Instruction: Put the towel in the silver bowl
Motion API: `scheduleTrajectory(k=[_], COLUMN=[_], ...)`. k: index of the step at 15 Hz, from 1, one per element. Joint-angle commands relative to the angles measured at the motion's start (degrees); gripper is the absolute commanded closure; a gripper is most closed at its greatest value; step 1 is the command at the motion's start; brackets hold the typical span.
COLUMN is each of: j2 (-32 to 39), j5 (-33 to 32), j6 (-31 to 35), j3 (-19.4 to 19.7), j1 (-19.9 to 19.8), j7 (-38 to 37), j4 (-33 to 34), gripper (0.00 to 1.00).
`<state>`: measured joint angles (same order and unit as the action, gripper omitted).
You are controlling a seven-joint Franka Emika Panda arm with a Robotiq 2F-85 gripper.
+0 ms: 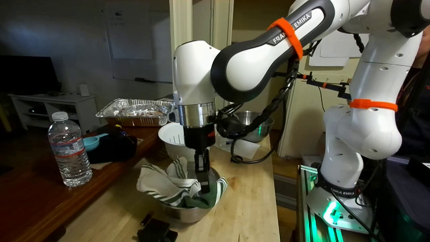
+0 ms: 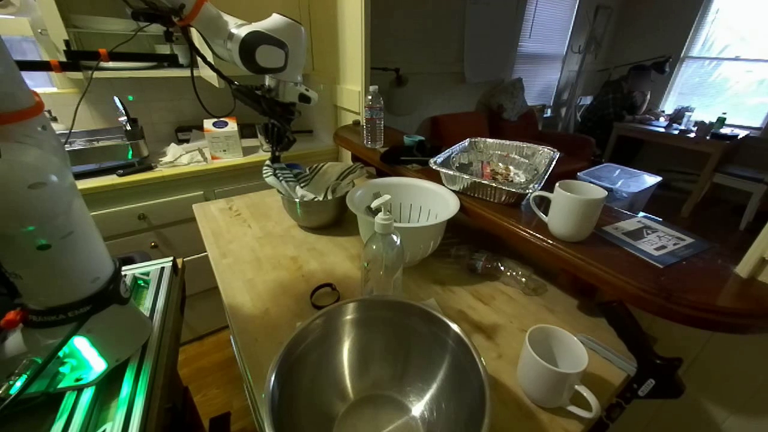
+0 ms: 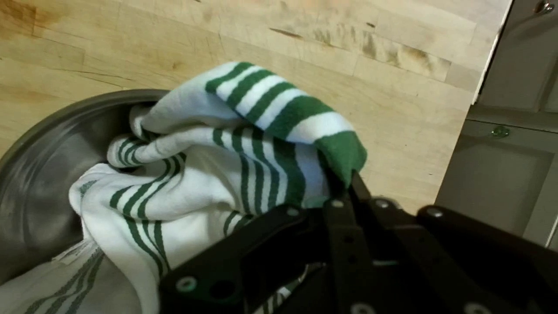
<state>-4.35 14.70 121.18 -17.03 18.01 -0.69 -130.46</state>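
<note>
pinches a green edge of the towel (image 3: 196, 185) in the tool (image 1: 204, 189), closed right down on it. note the rest bunched in and across the silver bowl (image 1: 188, 215), with folds draped over the rim. expect something light, limp and soft, hardly fragile or slippery, ready to crumple; best taken by a loose overhanging edge, then lifted inward and released over the bowl's middle.

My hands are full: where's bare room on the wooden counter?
There's room between the round shiny grey metal bowl with the green-striped white cloth towel and the robot-side edge of the pale wooden counter. It's crowded around the white slotted plastic bowl and the clear pump bottle.
</note>
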Motion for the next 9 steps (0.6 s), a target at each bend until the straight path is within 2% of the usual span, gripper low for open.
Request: scheduleTrajectory(k=[1, 4, 9], j2=[-1.8, -4.8, -1.7], j5=[0.7, -3.9, -14.2], j6=[-1.6, 0.2, 3.6], j3=[0.3, 0.8, 0.7], j1=[-0.5, -1.9, -4.4], j7=[-1.4, -9.3, -18.7], j4=[-0.9, -3.6, -4.0], gripper=[0.99, 0.99, 0.99])
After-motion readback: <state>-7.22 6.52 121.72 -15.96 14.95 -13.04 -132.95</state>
